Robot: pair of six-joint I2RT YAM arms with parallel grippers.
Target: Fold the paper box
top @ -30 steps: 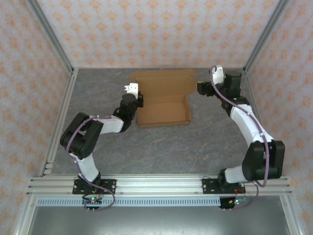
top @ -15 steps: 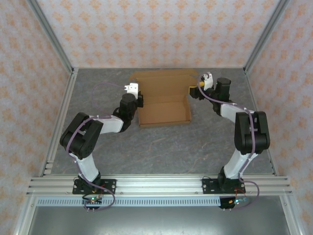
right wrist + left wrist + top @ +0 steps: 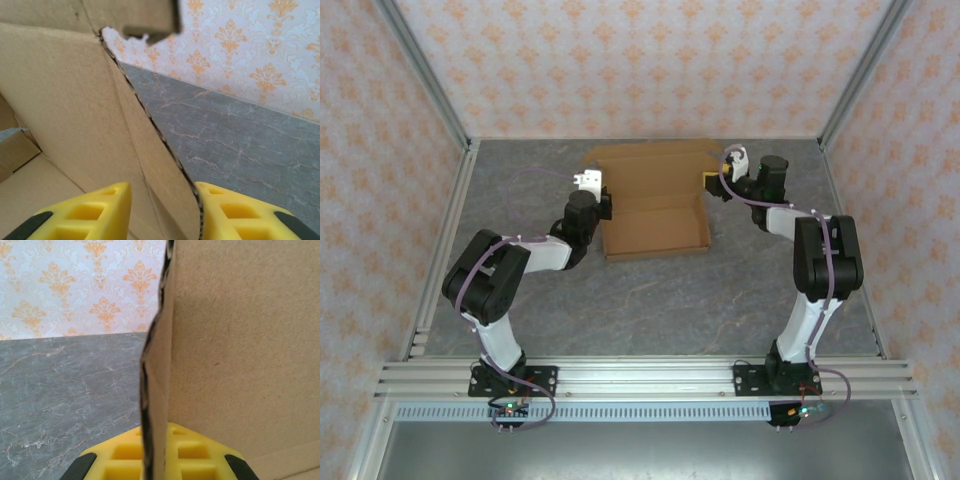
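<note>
Looking at the top cam, the paper box (image 3: 655,205) sits on the grey table (image 3: 620,310) right between the two pincers, with its big flap out on the far side. The left pincer (image 3: 604,205) is at the box's left wall. On its wrist cam that wall's raw edge runs straight down between the yellow fingers (image 3: 120,457), which are squeezed tight on it, so it's got a proper pinch on the cardboard. There's brown cardboard face to the right of that pincer and bare table to its left.

Over on the other side, the right pincer (image 3: 162,212) straddles the box's right wall near the far corner. Its jaws are parted partway, with the wall's edge right up against the right-hand finger (image 3: 240,212) and a clear gap to the left-hand one. It's not clamping anything as far as I can tell. The box floor is to the left of that pincer and the table's to its right.
</note>
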